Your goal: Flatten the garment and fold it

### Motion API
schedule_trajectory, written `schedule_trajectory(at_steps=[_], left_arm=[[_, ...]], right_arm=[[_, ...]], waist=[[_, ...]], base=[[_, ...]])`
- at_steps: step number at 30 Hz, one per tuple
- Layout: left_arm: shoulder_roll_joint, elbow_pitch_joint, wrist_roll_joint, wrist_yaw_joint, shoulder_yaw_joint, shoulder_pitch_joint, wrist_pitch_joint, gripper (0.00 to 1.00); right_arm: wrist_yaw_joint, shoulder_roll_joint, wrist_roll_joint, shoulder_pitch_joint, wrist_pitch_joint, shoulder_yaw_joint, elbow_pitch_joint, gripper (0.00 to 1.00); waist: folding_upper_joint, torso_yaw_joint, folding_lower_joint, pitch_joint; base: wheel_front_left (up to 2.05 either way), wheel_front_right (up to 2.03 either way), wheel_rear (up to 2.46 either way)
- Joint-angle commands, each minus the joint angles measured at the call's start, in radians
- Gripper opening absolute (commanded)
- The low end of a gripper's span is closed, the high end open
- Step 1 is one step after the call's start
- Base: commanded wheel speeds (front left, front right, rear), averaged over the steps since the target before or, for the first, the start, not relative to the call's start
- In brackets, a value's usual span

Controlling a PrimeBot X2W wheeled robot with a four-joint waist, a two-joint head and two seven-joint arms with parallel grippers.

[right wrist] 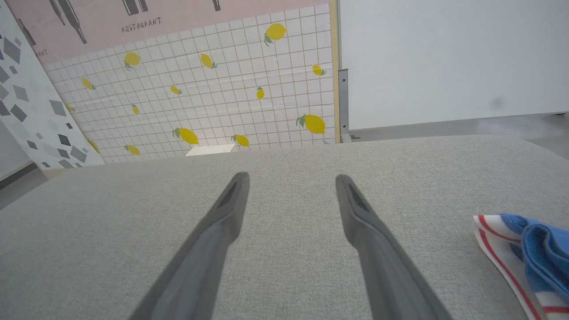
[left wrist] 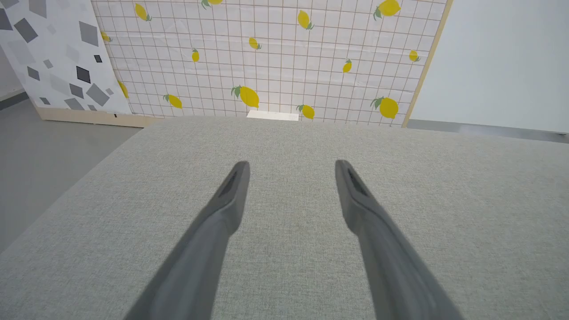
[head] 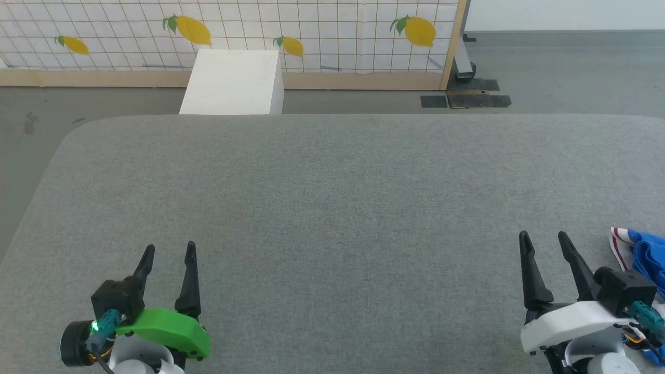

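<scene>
The task has barely begun, as far as can be judged. The jersey point(head: 643, 253) lies bunched at the bench's point(head: 332, 197) right edge, just beside the right tool point(head: 542, 234) on its outer side. What shows of it is a rumpled blue fold and a white strip with red stripes; the rest runs out of the head view, so its full lay cannot be told. In the right wrist view the same blue and striped cloth sits at the lower right, apart from the fingers point(right wrist: 222, 231).

Both tools are spread wide and hold nothing. The left tool point(head: 170, 245) hangs over bare bench at the near left, well apart from the jersey, fingers pointing toward the far edge. The right tool points the same way, its tips over bare grey cloth.

No part of the jersey is laid flat, and no fold is made. Left to do, by this look: take the jersey, bring it to the open middle of the bench, spread it smooth, then fold it. The right tool looks the better placed to reach it first.
</scene>
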Motion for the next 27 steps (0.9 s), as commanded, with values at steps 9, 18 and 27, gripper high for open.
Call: schedule_trajectory(at_steps=[9,18,27], left_arm=[[-0.002,-0.001,-0.008,-0.003,-0.001,-0.022,-0.009,1.00],[0.000,0.005,-0.016,-0.007,-0.005,-0.031,-0.008,1.00],[0.002,0.004,-0.027,-0.008,-0.009,-0.033,-0.004,1.00]], right_arm=[[-0.001,0.002,0.002,0.019,0.007,-0.004,-0.013,1.00],[-0.001,0.002,0.008,0.015,0.011,-0.004,-0.009,1.00],[-0.001,0.002,0.008,0.007,0.008,-0.009,0.004,1.00]], waist=[[0.0000,0.003,0.0000,0.006],[0.0000,0.003,0.0000,0.010],[0.0000,0.004,0.0000,0.010]], base=[[0.00,0.00,0.00],[0.00,0.00,0.00],[0.00,0.00,0.00]])
